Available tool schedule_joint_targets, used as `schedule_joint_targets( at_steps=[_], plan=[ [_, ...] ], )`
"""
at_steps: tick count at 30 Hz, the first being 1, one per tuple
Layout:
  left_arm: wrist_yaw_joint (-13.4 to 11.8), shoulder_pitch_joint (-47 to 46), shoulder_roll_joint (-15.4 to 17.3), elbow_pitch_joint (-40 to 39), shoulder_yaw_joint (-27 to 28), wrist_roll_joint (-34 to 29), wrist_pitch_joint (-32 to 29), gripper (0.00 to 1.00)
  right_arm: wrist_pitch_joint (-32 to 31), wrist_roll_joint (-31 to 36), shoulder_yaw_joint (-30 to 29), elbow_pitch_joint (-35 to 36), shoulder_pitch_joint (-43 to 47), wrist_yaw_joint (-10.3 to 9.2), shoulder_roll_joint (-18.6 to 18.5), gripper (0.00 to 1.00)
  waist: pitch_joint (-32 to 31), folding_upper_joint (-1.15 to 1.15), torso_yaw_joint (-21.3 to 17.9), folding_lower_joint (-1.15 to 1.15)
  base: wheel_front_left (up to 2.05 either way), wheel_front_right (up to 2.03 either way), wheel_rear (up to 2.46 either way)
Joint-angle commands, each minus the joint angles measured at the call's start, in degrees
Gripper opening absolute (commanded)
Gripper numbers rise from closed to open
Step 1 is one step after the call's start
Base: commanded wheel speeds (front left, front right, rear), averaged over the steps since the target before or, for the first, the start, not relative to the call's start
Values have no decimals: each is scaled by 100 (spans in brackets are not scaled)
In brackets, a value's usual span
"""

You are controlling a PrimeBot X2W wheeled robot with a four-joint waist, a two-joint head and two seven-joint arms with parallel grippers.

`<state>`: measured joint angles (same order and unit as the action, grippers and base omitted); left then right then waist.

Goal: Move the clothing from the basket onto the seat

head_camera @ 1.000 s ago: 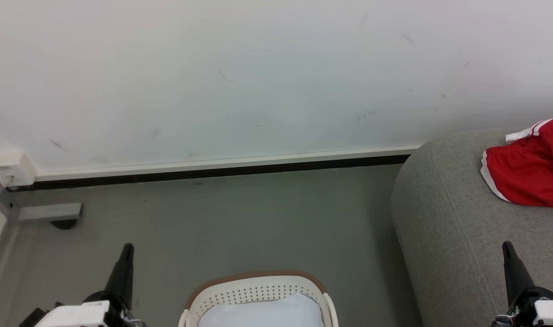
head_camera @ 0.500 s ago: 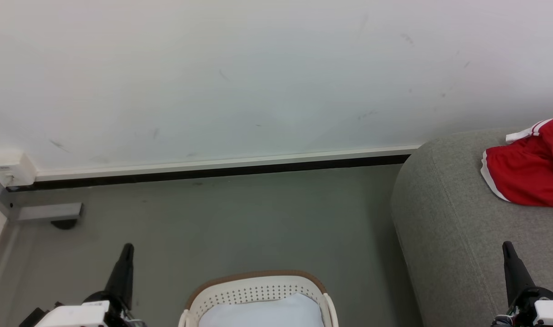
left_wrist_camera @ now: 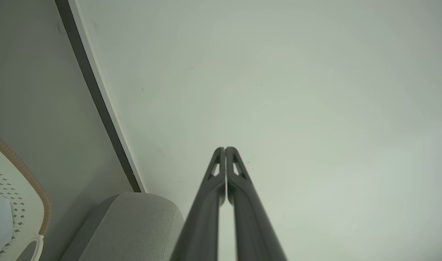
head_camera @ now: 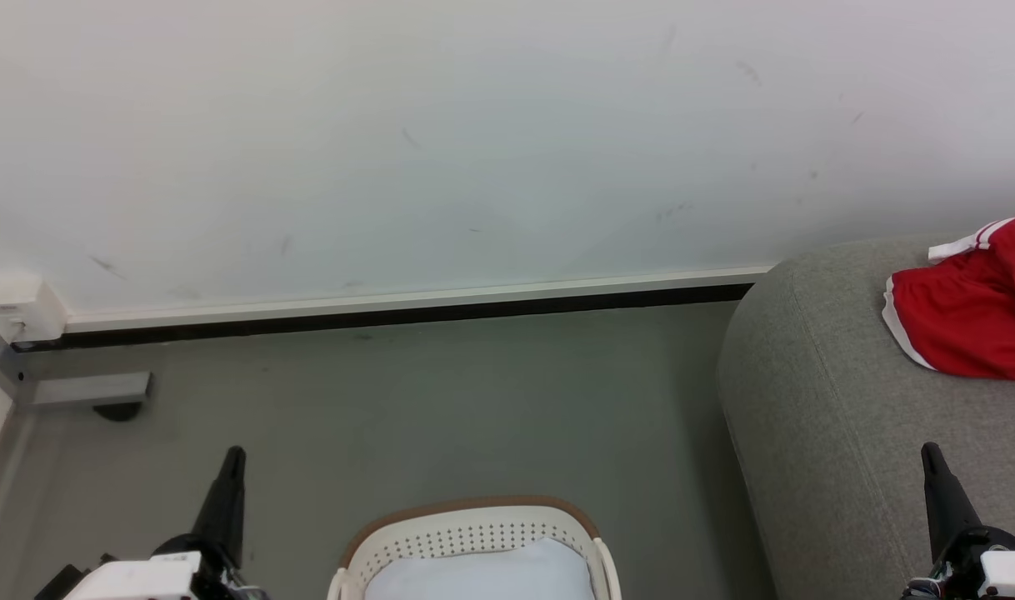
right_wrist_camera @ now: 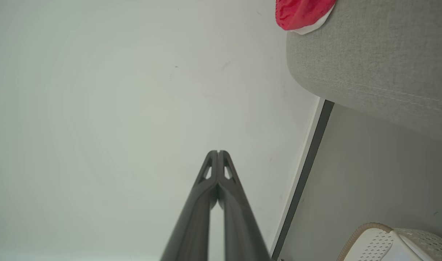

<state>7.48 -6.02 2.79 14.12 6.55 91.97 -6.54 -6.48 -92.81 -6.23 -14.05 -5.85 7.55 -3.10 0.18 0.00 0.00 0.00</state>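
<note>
red clothing (head_camera: pixel 970 321) on grey seat (head_camera: pixel 824 417) | basket (head_camera: pixel 466 533) holds white padding (head_camera: pixel 482 575) | left gripper (left_wrist_camera: pixel 225 149), right gripper (right_wrist_camera: pixel 218 152): fingers pressed together, holding nothing | wall box (head_camera: pixel 16 307) label unreadable | unchanged since earlier frames

Wall (head_camera: pixel 474 125): white, faintly scuffed. Skirting (head_camera: pixel 391 304): white over black, run along the wall's foot. Floor (head_camera: pixel 432 408): grey. White box (head_camera: pixel 16 307) is mounted far left; a grey bar (head_camera: pixel 91 388) is fixed below. White padding (head_camera: pixel 482 575) is seen bottom centre.
</note>
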Motion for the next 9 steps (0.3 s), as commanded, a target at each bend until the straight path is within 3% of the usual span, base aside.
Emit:
schedule_joint_targets(
  at_steps=[1, 9],
  plan=[
    [15, -53, 13, -5, 11, 81, -19, 0, 7, 33, -25, 17, -66, -12, 1, 0, 0, 0, 0, 0, 0, 0, 0],
    [15, -53, 13, -6, 10, 81, -19, 0, 2, 38, -29, 17, -66, -12, 4, 0, 0, 0, 0, 0, 0, 0, 0]
  ],
)
